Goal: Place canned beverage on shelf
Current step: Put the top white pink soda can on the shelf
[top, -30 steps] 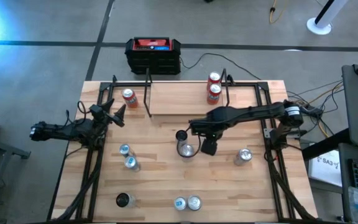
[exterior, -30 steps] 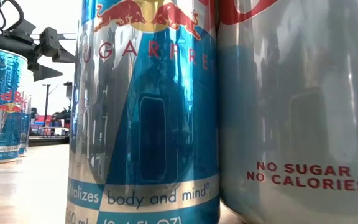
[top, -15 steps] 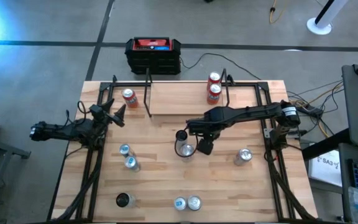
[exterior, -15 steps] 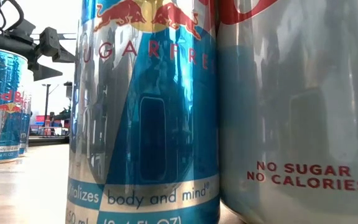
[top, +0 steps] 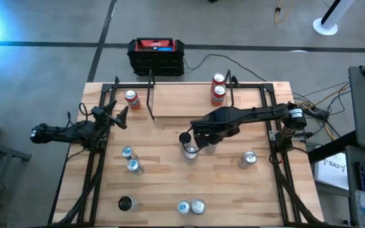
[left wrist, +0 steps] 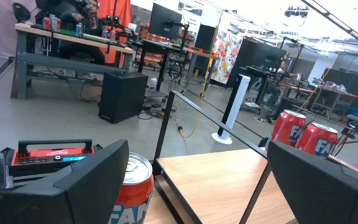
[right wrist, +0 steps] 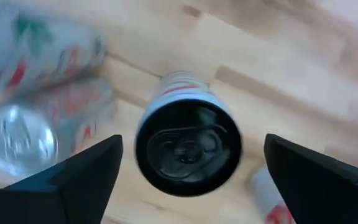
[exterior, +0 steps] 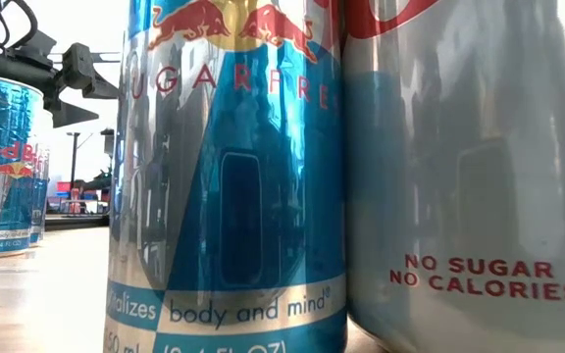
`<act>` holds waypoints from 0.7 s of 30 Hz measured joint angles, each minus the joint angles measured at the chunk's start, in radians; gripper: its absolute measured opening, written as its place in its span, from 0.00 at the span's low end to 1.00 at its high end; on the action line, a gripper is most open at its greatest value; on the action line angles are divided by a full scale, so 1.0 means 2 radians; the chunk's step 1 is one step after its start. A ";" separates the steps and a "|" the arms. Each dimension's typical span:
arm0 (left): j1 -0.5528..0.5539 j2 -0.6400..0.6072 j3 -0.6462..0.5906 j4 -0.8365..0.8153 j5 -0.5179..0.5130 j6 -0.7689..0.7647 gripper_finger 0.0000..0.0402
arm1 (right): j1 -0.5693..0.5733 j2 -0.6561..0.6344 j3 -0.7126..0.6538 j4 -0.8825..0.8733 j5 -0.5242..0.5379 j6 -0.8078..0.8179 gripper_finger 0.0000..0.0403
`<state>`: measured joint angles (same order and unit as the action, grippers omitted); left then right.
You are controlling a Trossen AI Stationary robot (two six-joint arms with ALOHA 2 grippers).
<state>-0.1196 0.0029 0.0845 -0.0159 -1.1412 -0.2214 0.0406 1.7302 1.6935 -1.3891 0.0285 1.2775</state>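
Observation:
My right gripper [top: 194, 142] is open above the table's middle. In the right wrist view its fingers stand on either side of an upright black-topped can [right wrist: 188, 146] without touching it. That can [top: 184, 137] stands beside a silver-topped can [top: 190, 151]. The shelf [top: 189, 104], a light wood board between thin black posts, stands at the far side with two red cans [top: 218, 87] at its right end. My left gripper [top: 116, 116] is open and empty near a red can [top: 130, 98] at the shelf's left end; this can also shows in the left wrist view [left wrist: 132, 186].
More cans stand on the table: two at the left middle [top: 130, 159], one at the right [top: 248, 158], a dark one [top: 126, 203] and two silver ones [top: 191, 206] near the front edge. A black box with a red top [top: 156, 54] sits behind the table.
My right gripper has turned almost in place, over the black-topped can and the silver-topped can beside it. It has opened wider. The cans have not moved.

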 joint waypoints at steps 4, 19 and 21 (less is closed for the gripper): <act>0.000 0.000 0.000 0.000 0.000 0.000 0.92 | 0.000 0.000 0.001 -0.004 0.000 0.148 0.94; 0.000 0.000 0.000 0.000 0.000 0.000 0.92 | 0.006 0.002 -0.007 0.007 -0.010 0.439 0.89; 0.000 0.000 0.000 0.000 0.000 0.000 0.92 | 0.006 0.002 -0.012 0.009 -0.009 0.457 0.85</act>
<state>-0.1197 0.0029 0.0845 -0.0158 -1.1412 -0.2213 0.0525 1.7348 1.6687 -1.3714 0.0102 2.1920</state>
